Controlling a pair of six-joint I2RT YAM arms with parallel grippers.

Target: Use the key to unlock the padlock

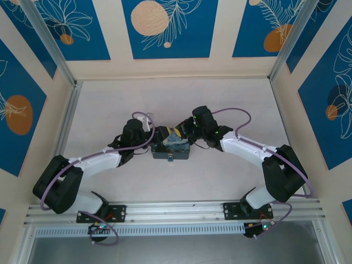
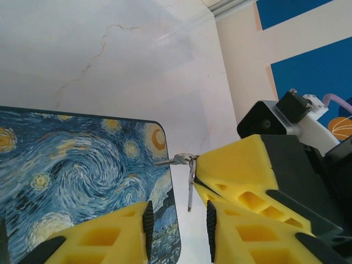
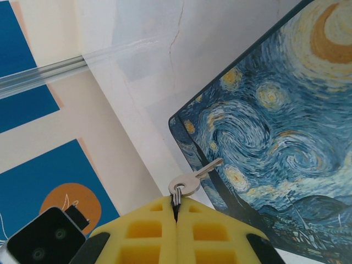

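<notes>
**A:** From above, where does everything sit?

**B:** Both arms meet over the painted tin (image 1: 175, 141) in the middle of the table (image 1: 110, 104). A small bluish speck on the tin's six-o'clock face looks like the padlock (image 1: 170, 158). It is too small to make out a keyhole.

**A:** And the left wrist view?

**B:** The left gripper (image 2: 179, 223) stands spread with nothing between its pads. At one o'clock from it, the right gripper (image 2: 198, 165) pinches the key (image 2: 168, 161). The blade points to nine o'clock, at the tin's corner, and a second key, seen nearly edge-on, dangles below.

**A:** The right wrist view?

**B:** Its fingers are pressed together on a ring or the very rim of the key's head; I can't tell which. The blade aims at two o'clock, over the tin's edge.

**A:** How will the key handle?

**B:** I'd judge it light, stiff and slick. Held that shallowly it could swivel, so a flat grip on the head would be safer. The padlock is light too and would likely skid unless its body is steadied. The tin's lid and the crowded fingers stand in the way.
</notes>
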